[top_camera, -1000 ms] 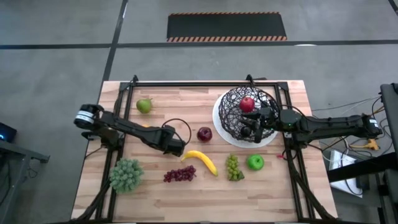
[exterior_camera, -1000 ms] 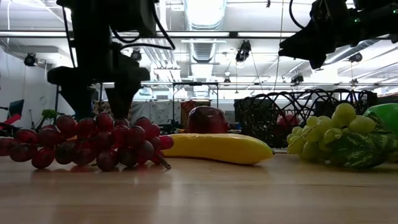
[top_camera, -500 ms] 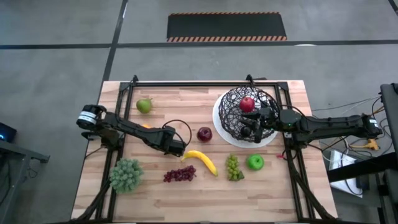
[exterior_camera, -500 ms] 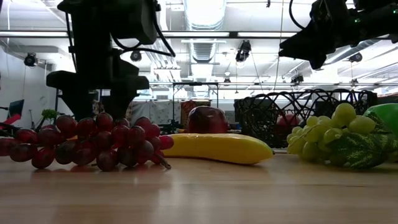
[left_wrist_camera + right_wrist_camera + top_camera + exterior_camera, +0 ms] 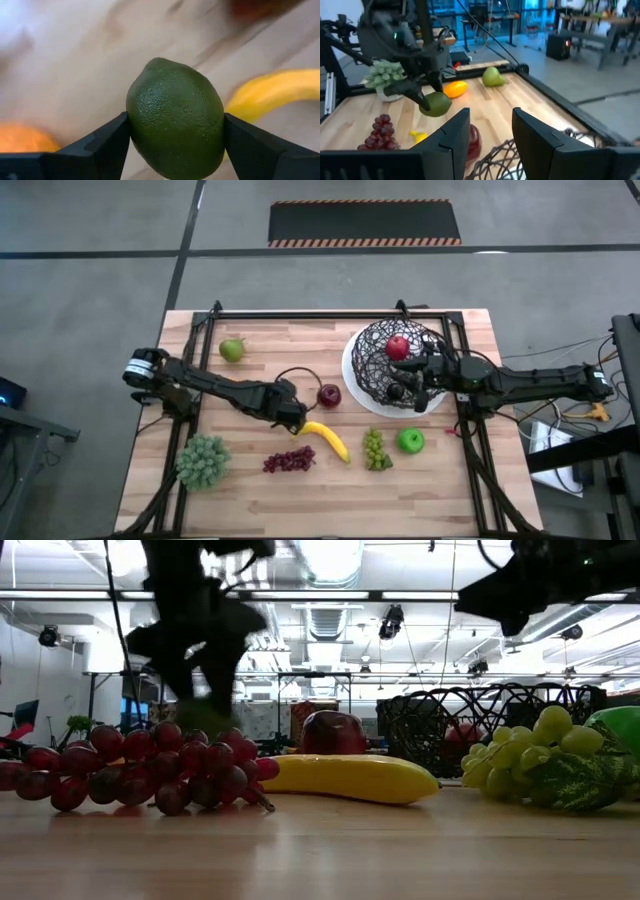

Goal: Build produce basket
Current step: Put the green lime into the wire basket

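1. Nearest the front edge of the wooden table (image 5: 300,340), a frilly pale-green leafy bunch (image 5: 203,461), purple grapes (image 5: 288,460), green grapes (image 5: 374,448) and a green apple (image 5: 410,441) lie loose in a rough row. They appear to be waiting their turn.
2. Just behind them lies a yellow banana (image 5: 324,438), and near it a dark red plum (image 5: 328,395).
3. The left claw (image 5: 292,416) hangs just above the table at the banana's stem end, clamped on a dark green lime (image 5: 175,131). Its two dark fingers press the fruit's opposite sides, so the lime is carried clear of the wood. This is likely for a trip to the basket.
4. The left arm reaches in a long, low diagonal from the table's left edge toward the centre. An orange fruit (image 5: 454,89) lies partly hidden under it.
5. To the right, the black wire basket (image 5: 392,360) sits on its white plate at the right rear of the table. A red apple (image 5: 397,347) and a darker fruit already lie inside.
6. The right claw (image 5: 420,375) hovers over the basket's near-right rim with its fingers spread apart, holding nothing. The right arm stretches level from the table's right side.
7. Farthest back on the left, a green pear (image 5: 232,349) sits alone.
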Robot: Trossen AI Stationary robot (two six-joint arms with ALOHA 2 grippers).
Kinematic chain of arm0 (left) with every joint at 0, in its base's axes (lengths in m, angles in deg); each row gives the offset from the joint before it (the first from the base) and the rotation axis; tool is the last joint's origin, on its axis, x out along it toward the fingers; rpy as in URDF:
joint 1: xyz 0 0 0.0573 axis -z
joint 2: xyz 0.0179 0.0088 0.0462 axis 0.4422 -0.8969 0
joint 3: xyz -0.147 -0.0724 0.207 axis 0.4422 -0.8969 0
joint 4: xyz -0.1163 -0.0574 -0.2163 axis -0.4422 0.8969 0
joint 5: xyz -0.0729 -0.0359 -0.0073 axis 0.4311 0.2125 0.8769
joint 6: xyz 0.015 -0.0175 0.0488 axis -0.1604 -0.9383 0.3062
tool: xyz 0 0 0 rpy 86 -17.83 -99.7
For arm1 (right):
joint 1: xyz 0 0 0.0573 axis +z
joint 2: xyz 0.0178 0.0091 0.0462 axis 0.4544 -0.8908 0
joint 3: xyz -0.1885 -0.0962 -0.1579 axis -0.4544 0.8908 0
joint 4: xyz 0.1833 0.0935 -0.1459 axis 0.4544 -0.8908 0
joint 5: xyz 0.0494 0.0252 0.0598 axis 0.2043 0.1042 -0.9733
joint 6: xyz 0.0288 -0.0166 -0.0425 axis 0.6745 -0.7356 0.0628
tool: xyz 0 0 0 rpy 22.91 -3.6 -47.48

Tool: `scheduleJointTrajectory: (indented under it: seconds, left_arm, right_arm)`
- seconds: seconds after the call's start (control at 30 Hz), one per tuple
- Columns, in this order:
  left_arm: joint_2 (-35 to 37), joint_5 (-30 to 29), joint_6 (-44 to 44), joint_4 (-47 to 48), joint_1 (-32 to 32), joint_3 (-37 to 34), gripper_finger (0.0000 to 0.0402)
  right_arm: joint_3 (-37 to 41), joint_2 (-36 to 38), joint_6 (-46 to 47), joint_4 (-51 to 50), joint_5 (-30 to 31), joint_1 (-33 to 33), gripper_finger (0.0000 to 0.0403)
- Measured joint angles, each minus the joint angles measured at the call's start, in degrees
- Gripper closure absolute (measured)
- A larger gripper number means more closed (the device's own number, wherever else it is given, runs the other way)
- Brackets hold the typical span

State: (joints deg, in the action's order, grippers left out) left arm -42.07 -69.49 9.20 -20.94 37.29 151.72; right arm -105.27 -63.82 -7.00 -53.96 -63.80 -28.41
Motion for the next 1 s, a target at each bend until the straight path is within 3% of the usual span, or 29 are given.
scheduleJointTrajectory:
  seconds: [0.23,0.53,0.73,1.0]
  left_arm:
    - [0.1,-10.7,23.0,-3.5,0.2,10.3,0.0138]
    - [0.1,-11.2,55.2,-31.0,0.0,12.6,0.013]
    - [0.0,-9.7,64.9,-45.5,-1.3,11.6,0.0129]
    - [-2.2,-3.7,67.3,-57.8,-4.8,10.4,0.0128]
  right_arm:
    - [1.2,2.8,-7.6,0.0,-1.5,0.2,0.0268]
    - [6.9,10.9,-10.7,3.8,-7.5,0.2,0.0268]
    - [10.6,18.1,-11.3,4.0,-8.0,0.2,0.0268]
    - [12.4,25.0,-11.9,3.5,-10.8,0.2,0.0268]
